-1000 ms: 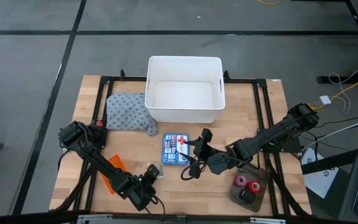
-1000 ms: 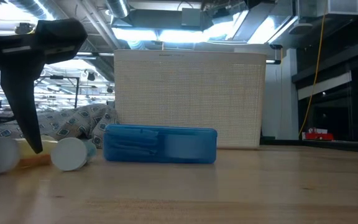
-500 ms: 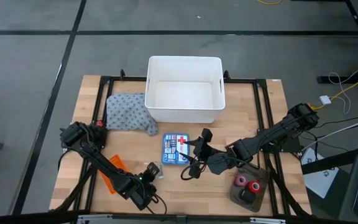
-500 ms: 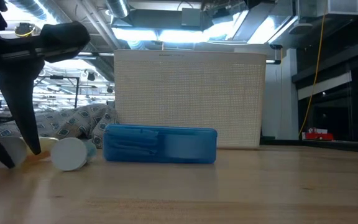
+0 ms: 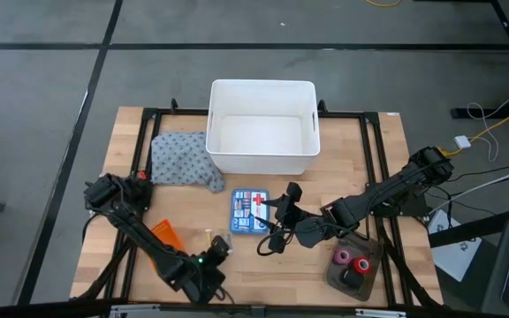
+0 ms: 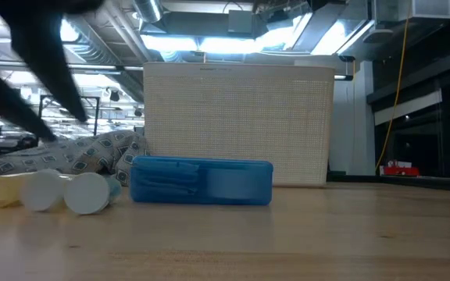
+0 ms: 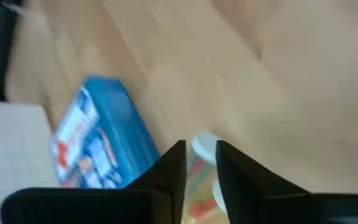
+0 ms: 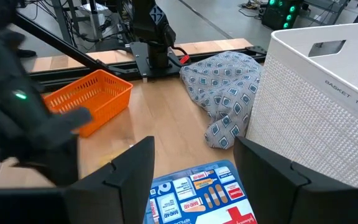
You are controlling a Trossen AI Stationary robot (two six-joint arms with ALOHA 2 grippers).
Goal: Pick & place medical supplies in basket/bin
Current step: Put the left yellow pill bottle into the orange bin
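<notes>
Left tool (image 7: 199,163), fingers narrowly parted and gripping nothing, hovers directly above the yellowish vials (image 5: 212,239), far nearer than the spread right tool (image 5: 272,245) beside the blue box (image 5: 250,211).

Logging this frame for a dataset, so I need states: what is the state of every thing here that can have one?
bin: upright, looks empty
basket: upright, contents unclear
cloth: crumpled beside the bin
first-aid box: shut, lying flat
vials: lying on their sides
tape rolls: in a dark tray
left gripper: open, above a vial
right gripper: open, empty
</notes>
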